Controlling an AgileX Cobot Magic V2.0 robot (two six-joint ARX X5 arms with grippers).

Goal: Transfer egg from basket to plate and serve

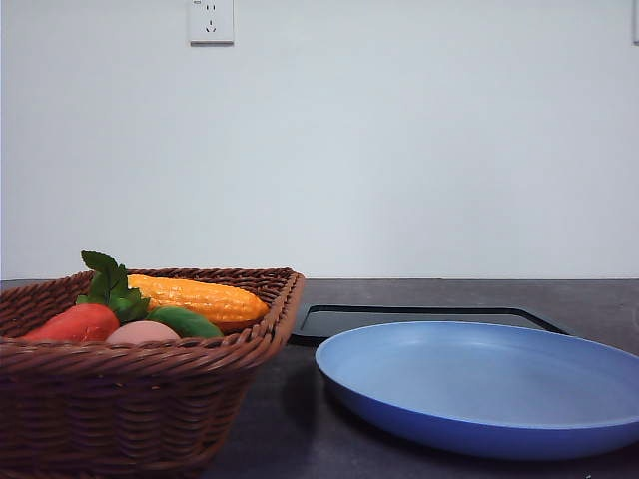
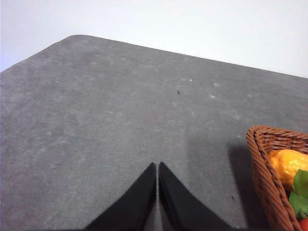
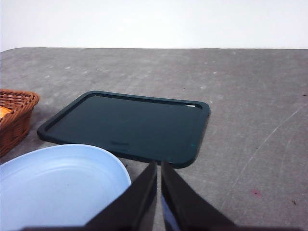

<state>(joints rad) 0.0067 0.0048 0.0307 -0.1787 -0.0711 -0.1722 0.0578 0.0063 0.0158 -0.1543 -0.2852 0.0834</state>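
From my station the pinkish-tan oval egg [image 1: 142, 332] sits low at the left of the front view, nested in the brown woven wicker basket [image 1: 150, 399] between a red-orange tomato-like vegetable [image 1: 78, 322] with green leaves and a green pod-shaped vegetable [image 1: 186, 321], with a yellow corn cob [image 1: 200, 298] behind them. Nothing has been lifted yet, I judge. The wide matte blue plate [image 1: 479, 399] lies at lower right, just beside the basket, which keeps the carry short; the flat black rectangular tray [image 1: 419, 317] lies behind it, presumably the serving spot.

The left pincer [image 2: 158, 166] is clenched, tips together and holding nothing, poised above bare grey table [image 2: 96, 120] with the basket corner at the right edge of that frame. I read it as parked, ready to swing over the basket. The right pincer [image 3: 159, 166] is likewise closed and empty, over the plate's rim.

The front view alone gives me the egg; the left wrist camera catches only corn and leaves. The right wrist camera gives the tray's whole outline, which the front view flattens to a sliver.
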